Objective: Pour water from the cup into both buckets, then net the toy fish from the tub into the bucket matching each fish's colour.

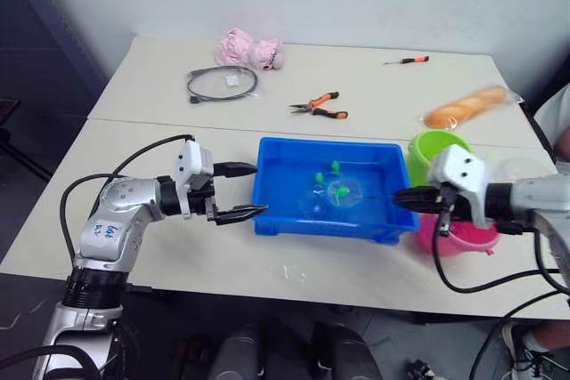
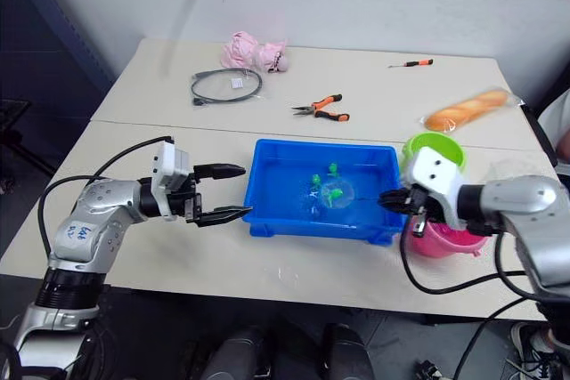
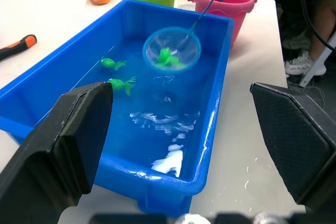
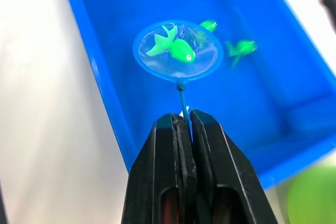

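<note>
My right gripper [image 4: 182, 129] pinches the thin handle of the small blue-rimmed mesh net [image 4: 177, 50], its hoop over the shallow bright blue plastic tub [image 1: 267, 206] with one green toy fish [image 4: 172, 49] inside it. Two more green fish [image 3: 118, 74] sit in the tub's water. My left gripper [image 1: 240, 191] hovers spread just outside the tub's rim, over bare tabletop [image 1: 178, 255]. Lime green bucket [image 1: 431, 148] and hot pink bucket [image 1: 461, 236] stand at the tub's right edge.
</note>
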Robot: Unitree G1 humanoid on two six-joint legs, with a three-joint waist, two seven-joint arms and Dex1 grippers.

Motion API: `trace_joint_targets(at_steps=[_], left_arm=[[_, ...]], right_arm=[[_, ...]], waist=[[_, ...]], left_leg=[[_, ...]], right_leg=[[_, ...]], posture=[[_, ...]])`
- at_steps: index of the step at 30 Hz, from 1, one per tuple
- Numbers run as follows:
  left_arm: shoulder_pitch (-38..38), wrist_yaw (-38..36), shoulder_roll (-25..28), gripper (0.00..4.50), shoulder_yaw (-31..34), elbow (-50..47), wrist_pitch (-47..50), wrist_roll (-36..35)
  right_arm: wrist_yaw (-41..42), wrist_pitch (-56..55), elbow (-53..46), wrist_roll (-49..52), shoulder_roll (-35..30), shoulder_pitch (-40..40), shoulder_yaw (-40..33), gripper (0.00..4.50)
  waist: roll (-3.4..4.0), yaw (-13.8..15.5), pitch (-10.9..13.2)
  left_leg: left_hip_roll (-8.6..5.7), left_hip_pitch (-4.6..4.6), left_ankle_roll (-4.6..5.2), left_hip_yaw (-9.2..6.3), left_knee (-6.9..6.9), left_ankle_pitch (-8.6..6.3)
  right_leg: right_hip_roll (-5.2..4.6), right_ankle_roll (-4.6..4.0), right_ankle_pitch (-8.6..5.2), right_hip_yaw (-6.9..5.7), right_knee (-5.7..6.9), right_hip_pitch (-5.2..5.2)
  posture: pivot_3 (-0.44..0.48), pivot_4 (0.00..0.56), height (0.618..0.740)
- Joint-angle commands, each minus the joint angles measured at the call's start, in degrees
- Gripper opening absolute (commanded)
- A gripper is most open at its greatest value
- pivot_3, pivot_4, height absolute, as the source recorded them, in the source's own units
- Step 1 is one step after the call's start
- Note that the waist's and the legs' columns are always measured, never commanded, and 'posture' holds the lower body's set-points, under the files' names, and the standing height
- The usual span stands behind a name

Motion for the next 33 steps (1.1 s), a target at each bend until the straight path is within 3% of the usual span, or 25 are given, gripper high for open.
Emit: trace_joint_targets(at_steps=[1,9,13,24,33], left_arm=[[-0.5,0.5,-0.8,4.48,0.8,-1.1,-0.7,-1.0],[-3.6,4.2,-6.0,4.48,1.1,-1.8,1.8,-3.5],[-5.1,5.2,-7.4,4.48,1.2,-0.8,2.7,-4.1],[-9.4,6.4,-10.9,4.48,-0.5,1.6,1.3,-2.8],[-10.5,7.4,-12.5,4.48,-1.1,1.9,1.3,-2.5]], right_arm=[[-1.3,-0.7,-2.5,3.4,0.6,3.3,-8.7,0.00],[-10.0,-6.2,-2.8,2.1,7.1,14.0,-23.8,0.00],[-15.2,-12.0,0.3,-2.6,8.7,16.2,-25.8,0.00],[-31.7,-38.0,16.1,-25.7,5.3,16.3,-18.1,0.00],[-41.5,-47.1,22.5,-39.9,1.6,13.7,-9.8,0.00]], waist=[[0.00,0.0,0.0],[0.00,0.1,0.0],[0.00,-0.1,0.0],[0.00,-0.1,0.0],[0.01,-0.2,0.0]], left_leg=[[0.00,0.00,0.00,0.00,0.00,0.00],[-0.02,-0.01,0.01,0.00,-0.01,0.00],[-0.02,0.06,0.00,0.07,-0.01,0.01],[-0.03,0.15,-0.01,0.25,-0.02,0.02],[-0.02,0.17,-0.07,0.25,-0.02,0.06]], right_leg=[[0.00,0.00,0.00,0.00,0.00,0.00],[0.01,0.04,0.02,0.00,0.01,0.02],[0.05,0.05,0.03,0.05,0.05,0.02],[0.11,0.05,0.02,0.19,0.09,0.02],[0.12,0.05,0.02,0.20,0.09,0.02]], posture=[[0.000,0.150,0.740],[0.000,0.150,0.740],[0.000,0.150,0.740],[0.000,0.150,0.740],[0.000,0.150,0.740]])
